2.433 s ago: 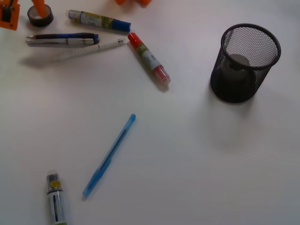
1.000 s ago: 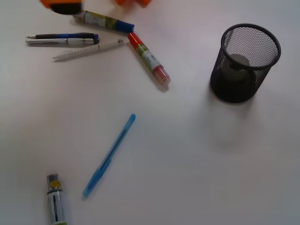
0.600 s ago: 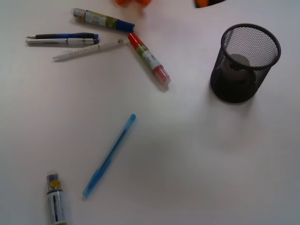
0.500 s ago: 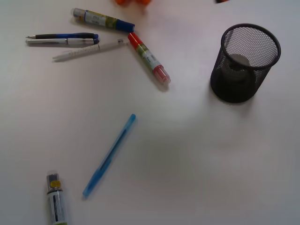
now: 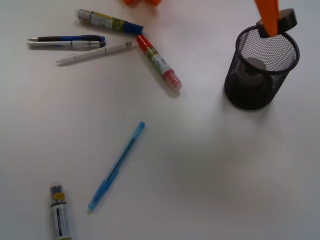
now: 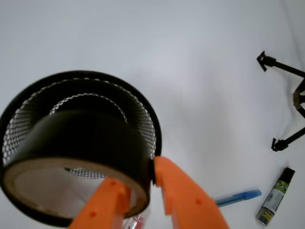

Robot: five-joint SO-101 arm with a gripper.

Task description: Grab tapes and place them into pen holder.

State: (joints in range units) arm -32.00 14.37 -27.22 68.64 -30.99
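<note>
Wrist view, hand (image 6: 143,198) pinching black tape (image 6: 78,152) over pen holder (image 6: 143,124), core sideways

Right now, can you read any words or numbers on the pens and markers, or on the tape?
No text can be read.
Red marker: its label has print, too blurred to read.
Blue-capped marker: label print too blurred.
Small marker: label marks too small to read.
White pen: tiny marks, unreadable.
Tape roll in the claw: no writing visible.
</note>
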